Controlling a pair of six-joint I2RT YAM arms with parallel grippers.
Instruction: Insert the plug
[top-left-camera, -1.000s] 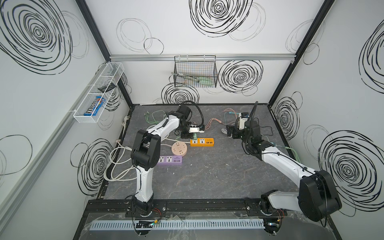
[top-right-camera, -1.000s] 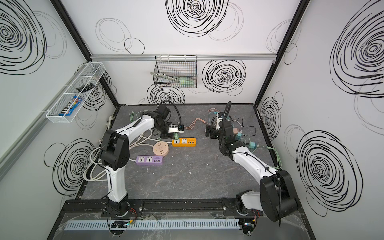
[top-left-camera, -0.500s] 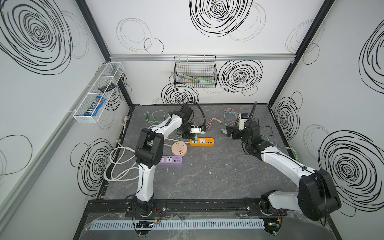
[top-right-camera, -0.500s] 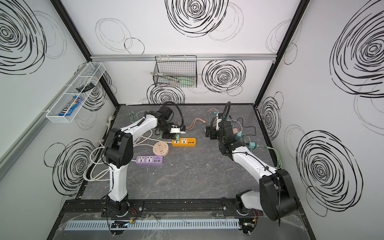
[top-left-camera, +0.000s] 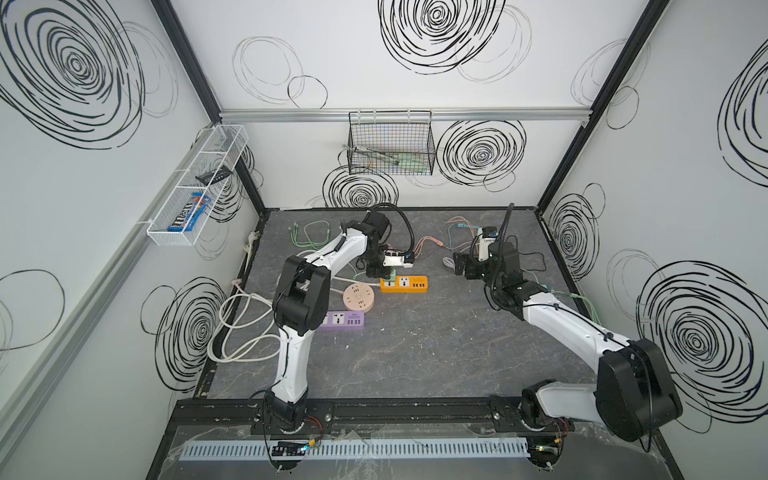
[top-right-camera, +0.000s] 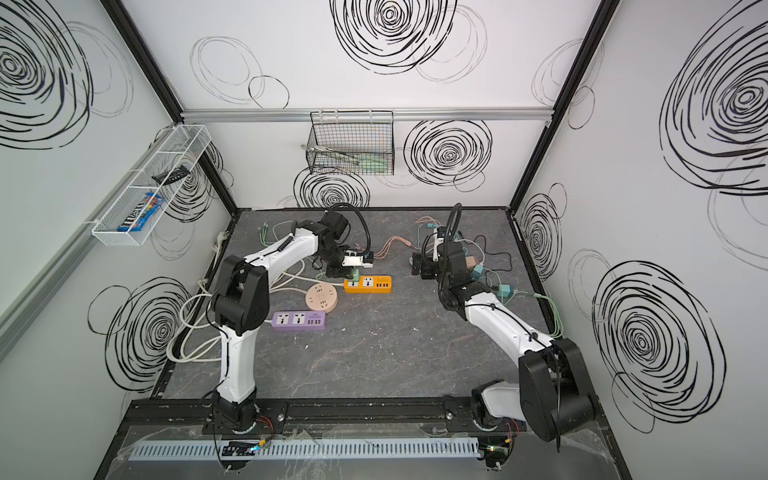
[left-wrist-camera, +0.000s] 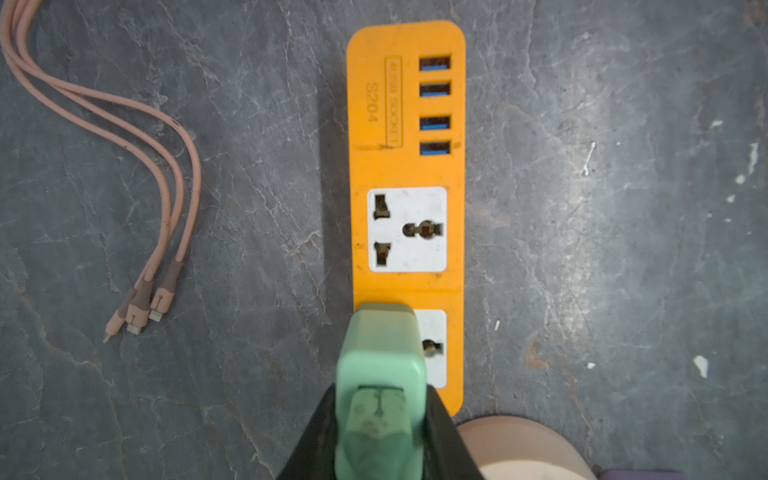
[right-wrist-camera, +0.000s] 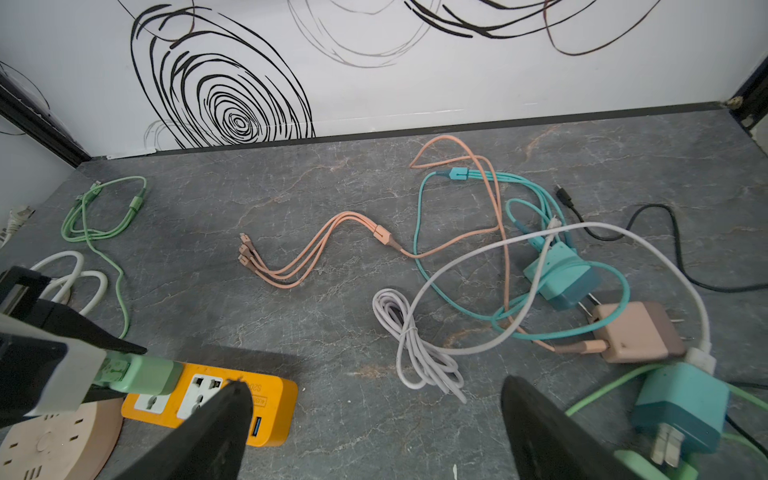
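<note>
My left gripper (left-wrist-camera: 380, 399) is shut on a mint-green plug (left-wrist-camera: 380, 345), its black fingers pressing on the plug's two sides. The plug hangs over the end socket of the orange power strip (left-wrist-camera: 407, 166) and covers half of that socket; its prongs are hidden. In both top views the plug (top-left-camera: 392, 275) (top-right-camera: 356, 274) sits at the strip's left end (top-left-camera: 404, 284) (top-right-camera: 368, 284). The right wrist view shows the plug (right-wrist-camera: 145, 376) just above the strip (right-wrist-camera: 208, 399). My right gripper (right-wrist-camera: 374, 384) stands open and empty, to the right of the strip (top-left-camera: 463, 266).
A round beige socket hub (top-left-camera: 358, 297) and a purple power strip (top-left-camera: 341, 320) lie in front of the orange one. A pink multi-head cable (right-wrist-camera: 291, 257), a coiled grey cable (right-wrist-camera: 415, 357), teal chargers (right-wrist-camera: 561, 278) and a beige charger (right-wrist-camera: 636, 332) lie by my right gripper. White cords (top-left-camera: 241, 324) loop at the left edge.
My left gripper has carried the plug a little down and toward the orange strip's end socket. The right arm has stayed where it was.
</note>
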